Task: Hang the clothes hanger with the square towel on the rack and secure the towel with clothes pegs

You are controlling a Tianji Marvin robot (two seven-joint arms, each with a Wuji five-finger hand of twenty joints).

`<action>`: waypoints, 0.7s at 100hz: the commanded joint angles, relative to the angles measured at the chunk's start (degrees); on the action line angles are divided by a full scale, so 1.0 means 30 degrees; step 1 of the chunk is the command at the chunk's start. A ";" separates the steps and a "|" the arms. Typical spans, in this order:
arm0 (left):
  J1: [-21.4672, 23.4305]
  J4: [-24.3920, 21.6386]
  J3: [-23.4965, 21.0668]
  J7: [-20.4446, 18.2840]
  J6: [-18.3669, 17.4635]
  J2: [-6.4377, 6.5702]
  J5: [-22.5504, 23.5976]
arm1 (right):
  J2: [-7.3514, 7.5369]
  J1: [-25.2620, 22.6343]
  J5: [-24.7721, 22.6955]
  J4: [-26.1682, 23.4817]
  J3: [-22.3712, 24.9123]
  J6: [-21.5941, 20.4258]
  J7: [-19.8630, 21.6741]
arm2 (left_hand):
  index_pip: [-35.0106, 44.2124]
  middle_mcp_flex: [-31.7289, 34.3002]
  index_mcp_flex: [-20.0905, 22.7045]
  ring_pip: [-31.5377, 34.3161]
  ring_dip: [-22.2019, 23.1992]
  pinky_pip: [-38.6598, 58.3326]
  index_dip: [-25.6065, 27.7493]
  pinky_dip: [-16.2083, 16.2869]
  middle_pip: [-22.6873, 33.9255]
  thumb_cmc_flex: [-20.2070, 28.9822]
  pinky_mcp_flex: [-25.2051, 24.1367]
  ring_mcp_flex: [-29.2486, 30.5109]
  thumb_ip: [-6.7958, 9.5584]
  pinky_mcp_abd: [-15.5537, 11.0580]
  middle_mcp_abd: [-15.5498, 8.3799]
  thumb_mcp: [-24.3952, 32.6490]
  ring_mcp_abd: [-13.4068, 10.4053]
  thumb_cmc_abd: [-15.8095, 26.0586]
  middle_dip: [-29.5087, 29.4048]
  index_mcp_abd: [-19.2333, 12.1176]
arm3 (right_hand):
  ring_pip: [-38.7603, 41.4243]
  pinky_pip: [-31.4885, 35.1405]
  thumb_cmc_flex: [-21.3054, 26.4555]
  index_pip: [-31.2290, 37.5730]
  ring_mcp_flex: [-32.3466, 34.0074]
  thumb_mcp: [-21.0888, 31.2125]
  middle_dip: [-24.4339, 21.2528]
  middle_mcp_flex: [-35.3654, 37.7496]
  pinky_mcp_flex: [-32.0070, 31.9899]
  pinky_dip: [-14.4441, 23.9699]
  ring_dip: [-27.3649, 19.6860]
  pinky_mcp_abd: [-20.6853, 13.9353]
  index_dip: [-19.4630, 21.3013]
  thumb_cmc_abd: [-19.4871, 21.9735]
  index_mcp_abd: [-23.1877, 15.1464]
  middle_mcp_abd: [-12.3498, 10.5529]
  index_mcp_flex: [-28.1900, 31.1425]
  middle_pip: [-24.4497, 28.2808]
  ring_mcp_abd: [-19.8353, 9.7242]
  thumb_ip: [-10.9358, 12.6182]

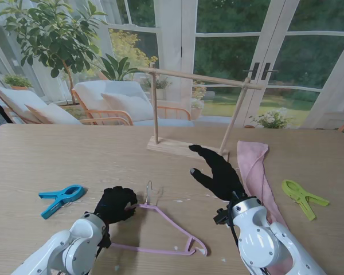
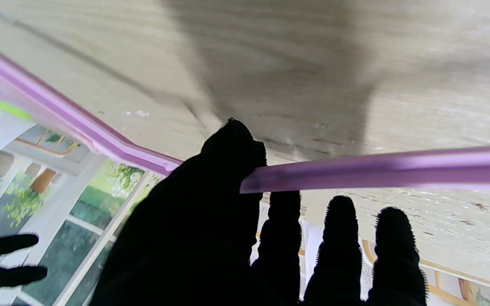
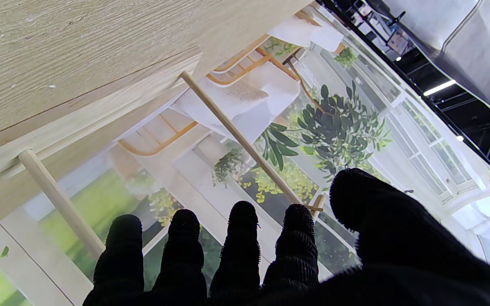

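Tilted, with its hook end raised off the wooden table (image 1: 57,152), a pink hanger (image 1: 171,229) sits close to me, between the two arms. Its metal hook (image 1: 148,191) points away from me toward the rack (image 1: 192,109), and its long bottom bar runs left to right, nearest to me. The left hand (image 1: 116,204), in a black glove, is curled at the hanger's left shoulder beside the hook; in the left wrist view the thumb (image 2: 232,157) lies over the pink bar (image 2: 377,168) while the other fingers (image 2: 338,238) sit on its far side, so the hand appears to be closing on the hanger, though it is still partly open. The right hand (image 1: 218,169) holds nothing; its fingers are spread and straight, pointing toward the rack's base, hovering over bare table to the right of the hanger. In the right wrist view its fingers (image 3: 238,246) are apart with the rack's rails beyond them. A pink towel (image 1: 255,169) lies in a long crumpled strip to the right of that hand, running from near the rack's right post back toward me, partly hidden under the right arm. A green peg (image 1: 303,196) lies farther right, apart from the towel. A blue peg (image 1: 61,199) lies left of the left hand. The rack stands upright at the middle of the table, its top rail running left to right.
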 commanded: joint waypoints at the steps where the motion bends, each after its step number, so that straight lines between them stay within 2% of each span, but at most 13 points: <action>1: 0.0208 -0.0585 -0.0211 -0.0390 -0.0153 -0.0063 -0.0172 | -0.0145 -0.0099 0.0002 -0.0079 -0.0081 0.0077 0.0210 | 0.1133 0.0706 0.0805 0.0343 -0.0346 0.1403 0.0485 -0.1015 0.0358 0.1578 -0.0375 0.0528 0.0001 0.0591 0.0522 -0.0085 0.0373 0.0835 0.0341 0.0118 | 0.0110 0.0287 -0.0211 0.0191 0.0075 -0.0458 0.0111 -0.0282 0.0111 1.0240 0.0069 0.0047 0.0274 -0.0262 -0.0130 -0.0045 0.0120 0.0287 -0.0193 -0.0500; 12: 0.0559 -0.1118 -0.0778 -0.0544 -0.0527 -0.0094 -0.0663 | -0.0139 -0.0175 -0.0059 -0.0206 -0.0100 0.0138 0.0212 | 0.1138 0.2525 0.0808 0.0301 -0.0657 0.2247 0.0491 -0.1310 0.0035 0.1575 0.0014 0.1823 0.0009 0.1046 0.0655 -0.0087 0.0842 0.0820 -0.0064 0.0076 | 0.0285 0.0297 -0.0200 0.0200 0.0301 -0.0466 0.0113 -0.0283 0.0125 1.0237 0.0129 0.0041 0.0277 -0.0250 -0.0099 -0.0046 0.0123 0.0294 -0.0077 -0.0496; 30: 0.1072 -0.1955 -0.1678 -0.0886 -0.1222 -0.0136 -0.1655 | -0.0143 -0.0201 -0.0072 -0.0263 -0.0117 0.0200 0.0198 | 0.0977 0.6073 0.0788 0.1001 -0.0968 0.4200 0.0621 -0.1934 -0.0277 0.1703 0.1643 0.4528 0.0086 0.2313 0.1618 -0.0220 0.1962 0.0852 -0.0629 -0.0129 | 0.0409 0.0314 -0.0181 0.0210 0.0253 -0.0478 0.0120 -0.0265 0.0154 1.0232 0.0148 0.0027 0.0279 -0.0238 -0.0103 -0.0057 0.0128 0.0311 -0.0123 -0.0492; 35: 0.1174 -0.2143 -0.1893 -0.0970 -0.1419 -0.0140 -0.1857 | -0.0141 -0.0204 -0.0077 -0.0273 -0.0120 0.0206 0.0200 | 0.0888 0.7612 0.0778 0.1733 -0.0805 0.5203 0.0644 -0.1917 0.0110 0.1691 0.2471 0.5926 0.0095 0.2767 0.2050 -0.0330 0.2622 0.0915 -0.0208 -0.0309 | 0.0425 0.0317 -0.0187 0.0209 0.0253 -0.0485 0.0122 -0.0268 0.0158 1.0231 0.0145 0.0032 0.0279 -0.0233 -0.0113 -0.0053 0.0120 0.0314 -0.0124 -0.0492; 37: 0.1217 -0.2234 -0.1982 -0.1057 -0.1487 -0.0138 -0.2015 | -0.0143 -0.0203 -0.0076 -0.0273 -0.0123 0.0208 0.0197 | 0.0783 0.8122 0.0788 0.1990 -0.0833 0.5764 0.0756 -0.2334 -0.0045 0.1748 0.2691 0.6310 0.0140 0.2952 0.2165 -0.0440 0.2798 0.0940 0.0325 -0.0338 | 0.0427 0.0323 -0.0170 0.0208 0.0245 -0.0480 0.0124 -0.0259 0.0168 1.0232 0.0143 0.0046 0.0279 -0.0244 -0.0115 -0.0050 0.0116 0.0320 -0.0111 -0.0489; 44: 0.1343 -0.2550 -0.2279 -0.1541 -0.1726 -0.0114 -0.2723 | -0.0143 -0.0200 -0.0089 -0.0275 -0.0134 0.0219 0.0187 | 0.0676 0.8844 0.0655 0.2583 -0.0638 0.6661 0.0810 -0.2349 0.0222 0.1897 0.3083 0.6947 0.0185 0.3246 0.2455 -0.0641 0.3245 0.1083 0.0739 -0.0439 | 0.0438 0.0325 -0.0176 0.0033 0.0251 -0.0486 0.0125 -0.0265 0.0166 1.0229 0.0134 0.0045 0.0230 -0.0228 -0.0024 -0.0057 -0.0328 0.0322 -0.0121 -0.0488; 49: 0.1389 -0.2721 -0.2449 -0.1870 -0.1895 -0.0091 -0.3166 | -0.0145 -0.0197 -0.0085 -0.0274 -0.0144 0.0224 0.0186 | 0.0604 0.9099 0.0611 0.3155 -0.0336 0.7381 0.0870 -0.2282 0.0545 0.2092 0.3356 0.7319 0.0303 0.3614 0.2540 -0.0957 0.3577 0.1199 0.1204 -0.0516 | 0.0443 0.0335 -0.0165 0.0210 0.0251 -0.0489 0.0125 -0.0263 0.0187 1.0229 0.0128 0.0050 0.0289 -0.0243 -0.0116 -0.0051 0.0104 0.0322 -0.0123 -0.0487; 60: 0.1398 -0.2954 -0.2702 -0.2366 -0.2216 -0.0047 -0.3838 | -0.0141 -0.0198 -0.0100 -0.0286 -0.0156 0.0242 0.0196 | 0.0541 0.9196 0.0470 0.5244 0.1015 1.0076 0.1063 -0.1128 0.1361 0.2374 0.4458 0.8548 0.0483 0.4560 0.2708 -0.1634 0.4332 0.1413 0.2538 -0.0667 | 0.0429 0.0356 -0.0156 0.0219 0.0257 -0.0496 0.0127 -0.0259 0.0214 1.0230 0.0106 0.0055 0.0292 -0.0234 -0.0122 -0.0039 0.0113 0.0327 -0.0107 -0.0485; 70: 0.1303 -0.2973 -0.2796 -0.2535 -0.2557 -0.0055 -0.4499 | -0.0141 -0.0195 -0.0113 -0.0289 -0.0167 0.0281 0.0197 | 0.0533 0.9297 0.0349 0.8658 0.3451 1.2279 0.1148 0.0855 0.3120 0.2580 0.6293 0.9994 0.0609 0.5548 0.2936 -0.2044 0.4918 0.1535 0.4694 -0.0750 | 0.0426 0.0376 -0.0133 0.0227 0.0273 -0.0496 0.0127 -0.0270 0.0236 1.0230 0.0096 0.0056 0.0294 -0.0234 -0.0126 -0.0027 0.0124 0.0327 -0.0106 -0.0480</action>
